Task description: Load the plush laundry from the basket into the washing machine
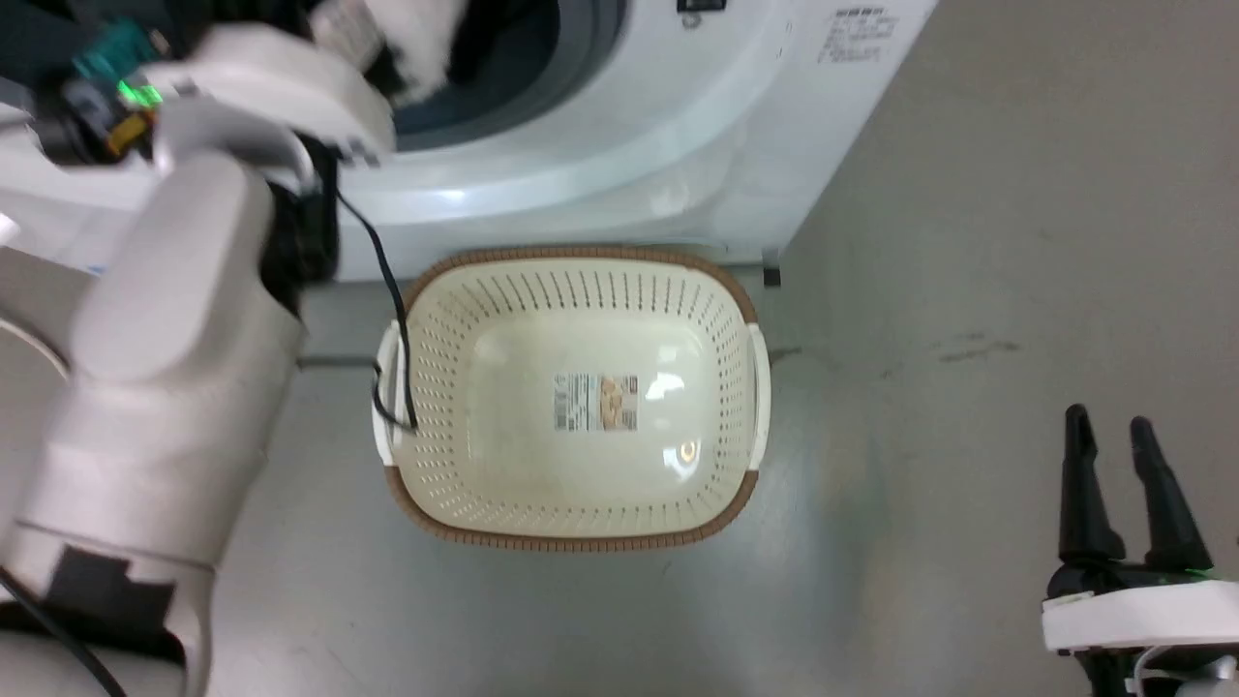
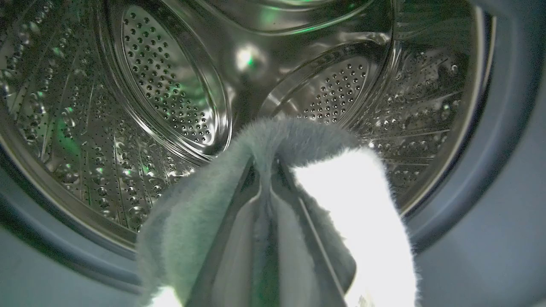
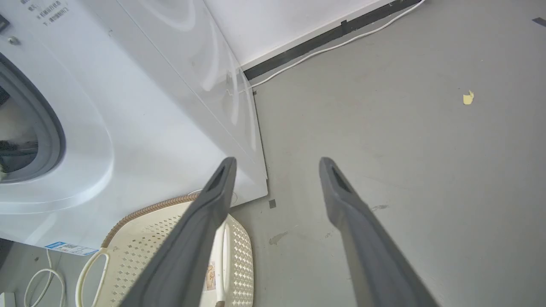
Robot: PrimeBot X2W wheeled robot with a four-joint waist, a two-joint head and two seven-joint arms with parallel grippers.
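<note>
Holding fluffy grey-and-white plush laundry [image 2: 349, 213] at the open white front-loading washing machine [image 1: 619, 165].
Seems soft, light, floppy; left tool [image 2: 265, 166] pinches a fur fold mid-frame, right tool [image 3: 277, 161] spread.

Left hand [image 2: 265, 170] is pinched closed on its outstretched arm [image 1: 174, 339]; right hand [image 1: 1103, 426] rests low, fingers spread.

Grey floor [image 3: 426, 170] meets a white wall [image 3: 290, 21] at a dark skirting strip [image 3: 324, 37].
</note>
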